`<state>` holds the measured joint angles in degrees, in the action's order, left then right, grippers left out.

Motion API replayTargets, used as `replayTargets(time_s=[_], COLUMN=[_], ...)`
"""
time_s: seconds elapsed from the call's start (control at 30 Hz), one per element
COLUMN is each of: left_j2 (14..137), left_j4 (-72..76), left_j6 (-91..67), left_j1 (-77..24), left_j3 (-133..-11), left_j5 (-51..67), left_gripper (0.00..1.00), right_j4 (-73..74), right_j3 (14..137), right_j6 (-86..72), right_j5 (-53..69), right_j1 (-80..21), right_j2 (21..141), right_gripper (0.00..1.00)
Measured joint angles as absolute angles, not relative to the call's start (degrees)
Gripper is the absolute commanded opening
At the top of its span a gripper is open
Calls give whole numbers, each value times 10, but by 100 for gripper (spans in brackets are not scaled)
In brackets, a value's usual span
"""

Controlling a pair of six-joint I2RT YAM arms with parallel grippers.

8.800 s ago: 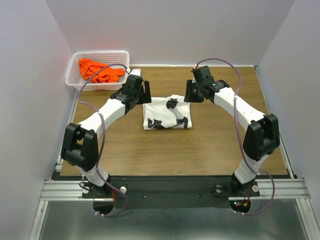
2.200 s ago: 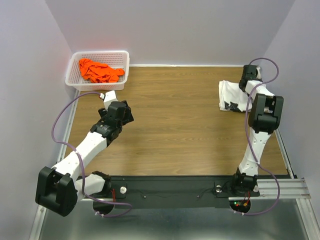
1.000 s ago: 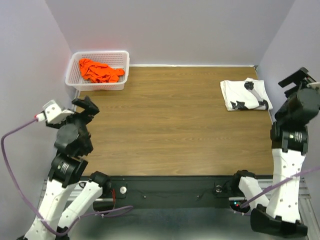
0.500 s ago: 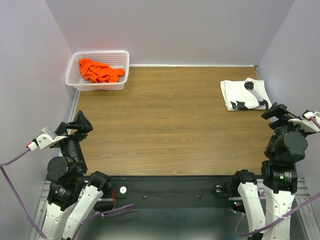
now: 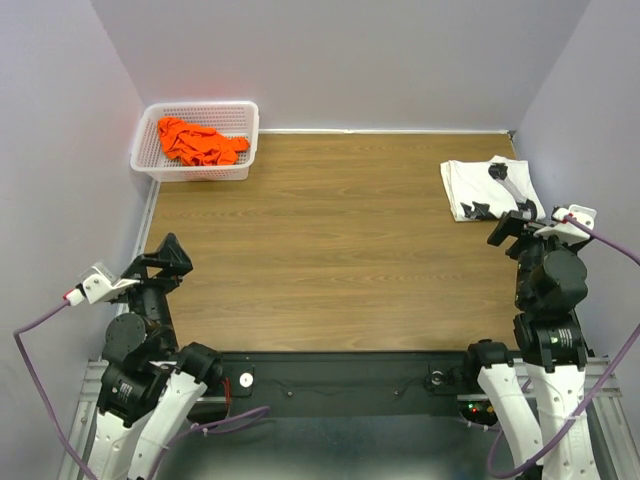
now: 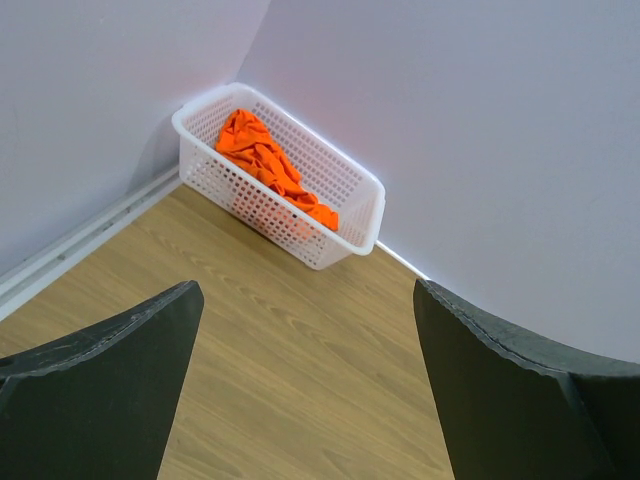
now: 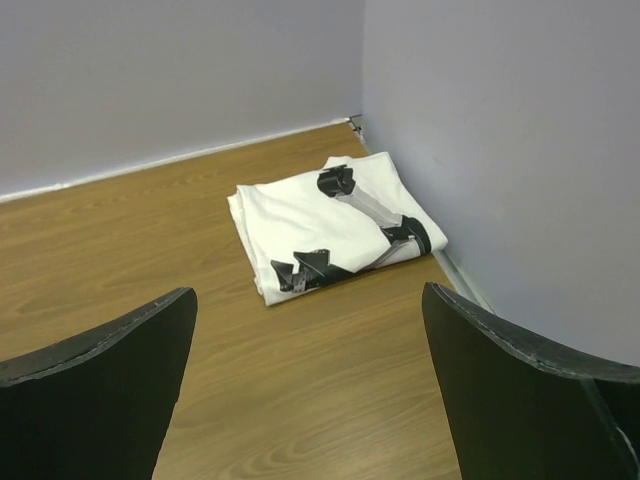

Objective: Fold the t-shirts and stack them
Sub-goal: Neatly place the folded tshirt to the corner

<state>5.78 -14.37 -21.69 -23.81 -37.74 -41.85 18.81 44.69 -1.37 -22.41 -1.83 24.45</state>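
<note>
The wooden table stretches out ahead of both my hands, and neither of them touches it. Well ahead of my left gripper and a little to its left, the white basket sits tucked into the corner. Ahead of my right gripper, slightly to its right and close to the side wall, lies the white t-shirt. It is folded into a flat rectangle with its black marks facing up, so I judge that one finished. The orange t-shirt is bunched in a loose heap inside the basket, well apart from my left gripper and not yet folded.

Both my grippers hang with jaws spread wide and nothing between them.

The orange cloth looks light and limp. It should sag and drape as soon as I lift it, and it will not hold a shape by itself. I would pinch a raised ridge of fabric at the top of the heap with my left fingers, deep enough that thin cloth does not slip out. Then I would draw it up clear of the basket's rim, where the mesh could snag a sleeve. Once it is spread out, the shoulders or the hem corners are the places to grip, one in each hand. The folded white stack is soft too, and a nudge from the side could undo its layers.
</note>
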Motion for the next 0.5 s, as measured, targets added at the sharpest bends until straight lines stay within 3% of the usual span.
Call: replayTargets(time_s=[0.5], left_j2=[79], left_j4=[-135], left_j6=[-228], left_j1=[-238], left_j3=[-361], left_j5=[-409], left_gripper=[99], right_j4=[182], right_j3=[438], right_j6=[25], right_j5=[-225], right_j1=[-38], right_j2=[246], right_gripper=[100])
